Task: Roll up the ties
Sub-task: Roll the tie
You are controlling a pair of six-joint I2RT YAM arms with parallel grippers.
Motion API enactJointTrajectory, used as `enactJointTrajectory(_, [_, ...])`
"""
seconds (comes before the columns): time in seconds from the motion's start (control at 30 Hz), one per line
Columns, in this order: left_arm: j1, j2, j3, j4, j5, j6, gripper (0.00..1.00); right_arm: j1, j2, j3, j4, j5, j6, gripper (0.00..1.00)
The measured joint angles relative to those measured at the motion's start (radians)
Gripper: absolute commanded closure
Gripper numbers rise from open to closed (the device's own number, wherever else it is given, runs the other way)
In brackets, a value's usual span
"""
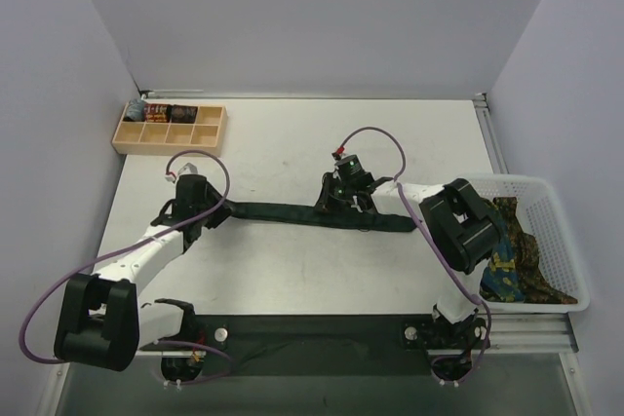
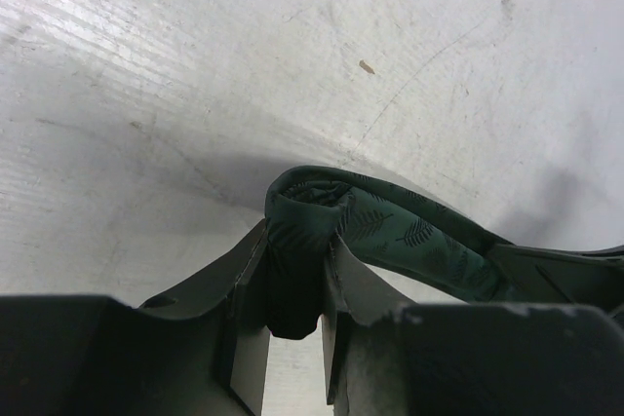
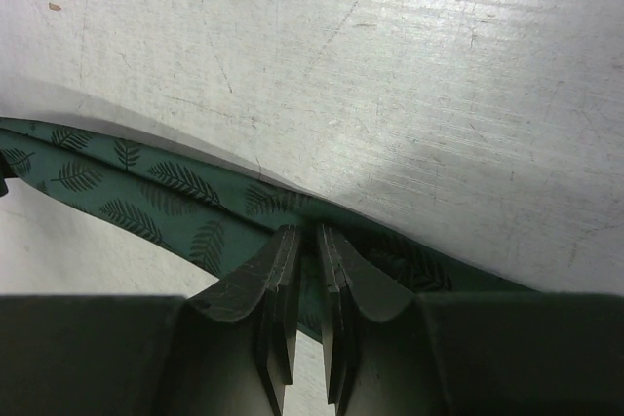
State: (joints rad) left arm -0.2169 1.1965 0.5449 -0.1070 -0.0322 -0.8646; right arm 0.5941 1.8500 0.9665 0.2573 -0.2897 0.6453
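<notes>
A dark green tie (image 1: 273,211) with a fern print lies stretched left to right across the middle of the table. My left gripper (image 1: 200,209) is shut on its folded left end. In the left wrist view the fabric (image 2: 409,236) bunches between the jaws of the left gripper (image 2: 297,241) and curls over them. My right gripper (image 1: 349,204) pinches the same tie further right. In the right wrist view the right gripper (image 3: 307,233) stands nearly closed on the tie's (image 3: 146,197) edge. A blue-and-yellow tie (image 1: 502,265) and a brown patterned tie (image 1: 531,250) lie in the basket.
A white plastic basket (image 1: 546,182) stands at the right edge of the table. A wooden compartment tray (image 1: 168,138) sits at the back left, with rolled items (image 1: 180,112) in its far row. Purple cables (image 1: 380,133) loop above both wrists.
</notes>
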Motion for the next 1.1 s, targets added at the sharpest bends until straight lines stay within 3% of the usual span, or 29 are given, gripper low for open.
enactJointTrajectory(0.13, [0.047, 0.0, -0.005, 0.018, 0.058, 0.003, 1.0, 0.0, 0.0, 0.0, 0.0, -0.002, -0.005, 0.84])
enactJointTrajectory(0.3, [0.041, 0.012, 0.003, 0.011, 0.025, 0.066, 1.0, 0.0, 0.0, 0.0, 0.0, -0.013, -0.023, 0.84])
enactJointTrajectory(0.77, [-0.305, 0.215, 0.244, -0.172, -0.499, 0.3, 1.0, 0.01, 0.005, 0.06, -0.138, -0.069, -0.129, 0.84])
enactJointTrajectory(1.1, [-0.446, 0.426, 0.403, -0.322, -0.75, 0.415, 1.0, 0.002, -0.066, 0.058, -0.201, -0.102, -0.154, 0.71])
